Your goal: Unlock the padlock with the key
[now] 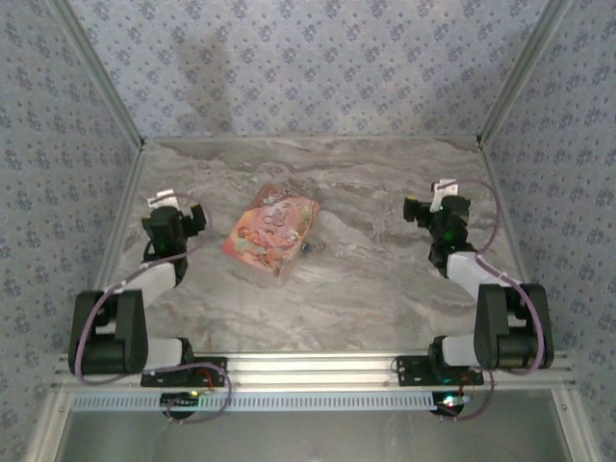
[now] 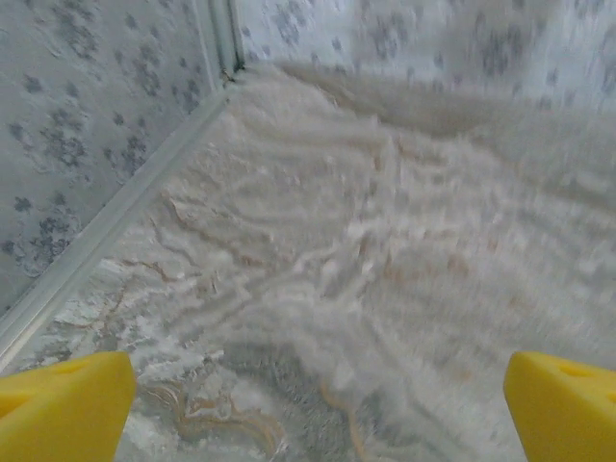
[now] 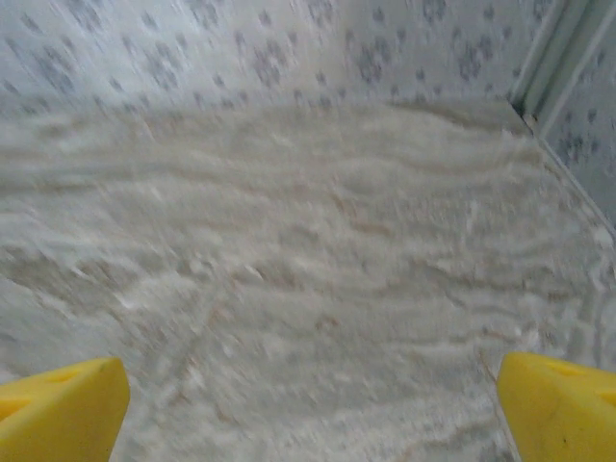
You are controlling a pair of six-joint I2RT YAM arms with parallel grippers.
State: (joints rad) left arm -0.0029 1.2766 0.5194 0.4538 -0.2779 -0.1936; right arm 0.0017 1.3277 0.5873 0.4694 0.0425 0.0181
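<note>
The padlock (image 1: 304, 247) lies near the middle of the table (image 1: 385, 289), just beside the right edge of the pink box (image 1: 272, 229). The left gripper (image 1: 196, 216) near the table's left edge and the right gripper (image 1: 414, 207) near its right edge are both spread wide and empty, well apart from the padlock.

Black-and-white arms (image 1: 159, 279) (yellow fingertips (image 2: 63, 404), lilac cables (image 1: 85, 316))
</note>
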